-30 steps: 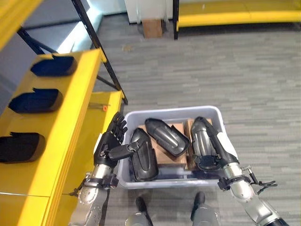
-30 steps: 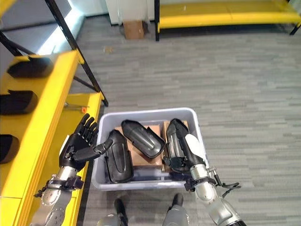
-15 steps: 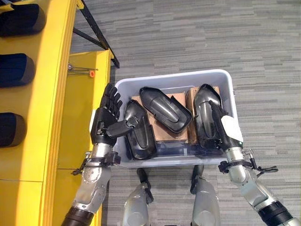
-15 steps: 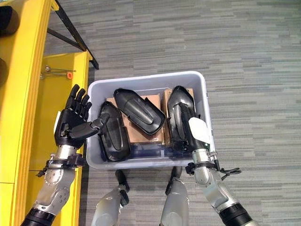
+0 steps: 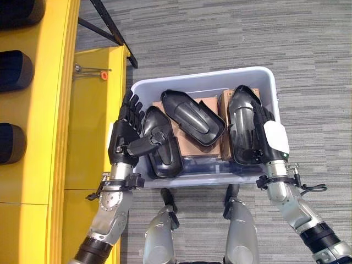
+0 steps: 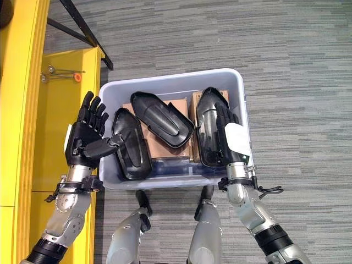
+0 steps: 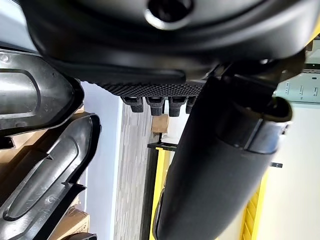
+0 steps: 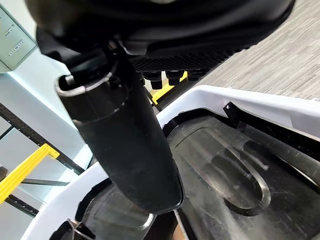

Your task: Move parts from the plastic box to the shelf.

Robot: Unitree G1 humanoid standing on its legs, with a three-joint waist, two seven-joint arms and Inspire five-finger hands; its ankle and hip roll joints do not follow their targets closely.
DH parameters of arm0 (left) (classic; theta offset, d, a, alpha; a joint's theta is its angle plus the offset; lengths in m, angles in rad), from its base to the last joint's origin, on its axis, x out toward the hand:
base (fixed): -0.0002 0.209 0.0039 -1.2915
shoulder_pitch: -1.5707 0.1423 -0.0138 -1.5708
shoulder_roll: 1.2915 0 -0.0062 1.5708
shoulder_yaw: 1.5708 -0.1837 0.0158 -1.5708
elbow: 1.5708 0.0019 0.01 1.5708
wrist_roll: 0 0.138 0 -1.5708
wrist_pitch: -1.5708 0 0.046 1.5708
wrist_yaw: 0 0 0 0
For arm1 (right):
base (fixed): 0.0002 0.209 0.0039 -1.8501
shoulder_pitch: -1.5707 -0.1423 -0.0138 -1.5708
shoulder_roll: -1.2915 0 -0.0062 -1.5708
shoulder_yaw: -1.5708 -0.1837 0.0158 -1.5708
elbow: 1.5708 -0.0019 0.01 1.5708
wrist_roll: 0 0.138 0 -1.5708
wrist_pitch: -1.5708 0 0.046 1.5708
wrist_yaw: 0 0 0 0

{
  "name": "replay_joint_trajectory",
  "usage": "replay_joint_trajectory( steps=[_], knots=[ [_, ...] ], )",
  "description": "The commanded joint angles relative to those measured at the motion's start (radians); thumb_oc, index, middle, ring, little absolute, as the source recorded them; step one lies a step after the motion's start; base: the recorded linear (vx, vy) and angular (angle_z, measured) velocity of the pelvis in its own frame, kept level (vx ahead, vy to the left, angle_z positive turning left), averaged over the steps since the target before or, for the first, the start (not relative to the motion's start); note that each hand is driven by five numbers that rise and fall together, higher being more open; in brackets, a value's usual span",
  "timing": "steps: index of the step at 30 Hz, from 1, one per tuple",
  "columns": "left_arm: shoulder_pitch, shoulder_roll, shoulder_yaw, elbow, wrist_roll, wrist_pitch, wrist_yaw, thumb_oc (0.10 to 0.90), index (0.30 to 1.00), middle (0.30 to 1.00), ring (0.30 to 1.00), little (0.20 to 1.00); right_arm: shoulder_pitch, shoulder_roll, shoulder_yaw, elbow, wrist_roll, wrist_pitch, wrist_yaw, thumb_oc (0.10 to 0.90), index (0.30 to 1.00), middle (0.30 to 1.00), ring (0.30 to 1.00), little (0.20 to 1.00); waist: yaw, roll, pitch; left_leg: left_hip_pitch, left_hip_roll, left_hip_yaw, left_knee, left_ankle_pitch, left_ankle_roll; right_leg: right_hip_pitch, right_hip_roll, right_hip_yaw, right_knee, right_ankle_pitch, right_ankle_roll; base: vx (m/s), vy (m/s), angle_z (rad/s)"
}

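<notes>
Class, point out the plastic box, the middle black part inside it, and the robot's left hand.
plastic box (image 5: 203,77), left eye view, far rim.
middle black part (image 5: 192,116), left eye view, hollow centre.
left hand (image 6: 82,142), right eye view, palm.

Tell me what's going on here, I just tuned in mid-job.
The robot stands over a grey plastic box on the floor that holds three black molded parts resting on cardboard. Its left hand is open at the box's left wall, thumb reaching toward the left part. Its right hand lies with straight fingers on the right part. The middle part is untouched. More parts already sit on the yellow shelf.
</notes>
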Motion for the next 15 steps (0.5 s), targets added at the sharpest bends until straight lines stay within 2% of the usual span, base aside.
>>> replay_joint_trajectory(
  steps=[1, 2, 8, 10, 12, 15],
  knots=[
    [-0.046, 0.038, 0.035, -0.138, 0.047, -0.115, -0.033, 0.900, 1.000, 1.000, 1.000, 1.000, -0.058, 0.004, -0.025, -0.082, -0.030, -0.037, -0.017, 0.900, 1.000, 1.000, 1.000, 1.000, 0.023, -0.024, -0.011, -0.034, 0.006, -0.103, 0.124, -0.157, 0.008, 0.036, 0.021, 0.053, 0.027, -0.099, 0.057, 0.00, 0.004, -0.04],
    [-0.048, 0.035, 0.038, -0.133, 0.035, -0.118, -0.045, 0.900, 1.000, 1.000, 1.000, 1.000, -0.053, -0.001, -0.017, -0.078, -0.022, -0.039, 0.015, 0.900, 1.000, 1.000, 1.000, 1.000, 0.023, -0.027, -0.008, -0.037, 0.007, -0.098, 0.135, -0.160, 0.007, 0.038, 0.021, 0.053, 0.030, -0.100, 0.055, 0.00, -0.005, -0.05],
    [-0.053, 0.032, 0.034, -0.127, 0.029, -0.106, -0.055, 0.900, 1.000, 1.000, 1.000, 1.000, -0.055, 0.005, -0.009, -0.053, 0.022, -0.038, 0.035, 0.900, 1.000, 1.000, 1.000, 1.000, 0.026, -0.031, -0.008, -0.055, 0.009, -0.097, 0.150, -0.164, 0.007, 0.023, 0.024, 0.059, 0.045, -0.105, 0.053, 0.01, -0.008, -0.03],
    [-0.062, 0.028, 0.027, -0.123, 0.035, -0.102, -0.059, 0.900, 1.000, 1.000, 1.000, 1.000, -0.088, 0.015, 0.003, -0.023, -0.041, -0.062, -0.004, 0.900, 1.000, 1.000, 1.000, 1.000, 0.028, -0.028, -0.008, -0.063, 0.007, -0.094, 0.137, -0.157, 0.005, 0.011, 0.030, 0.060, 0.039, -0.104, 0.052, 0.01, -0.008, -0.05],
    [-0.071, 0.027, 0.020, -0.123, 0.040, -0.099, -0.049, 0.900, 1.000, 1.000, 1.000, 1.000, -0.115, 0.015, 0.009, -0.018, -0.083, -0.071, 0.003, 0.900, 1.000, 1.000, 1.000, 1.000, 0.031, -0.026, -0.008, -0.073, 0.004, -0.096, 0.133, -0.154, 0.004, 0.001, 0.032, 0.060, 0.036, -0.102, 0.052, -0.01, 0.000, -0.08],
    [-0.093, 0.021, 0.004, -0.101, 0.035, -0.077, -0.048, 0.900, 1.000, 1.000, 1.000, 1.000, -0.166, 0.019, 0.049, 0.017, -0.065, -0.066, 0.036, 0.900, 1.000, 1.000, 1.000, 1.000, 0.040, -0.025, -0.008, -0.096, 0.002, -0.102, 0.136, -0.150, 0.001, -0.022, 0.033, 0.055, 0.048, -0.104, 0.049, 0.00, -0.009, -0.04]
  ],
)
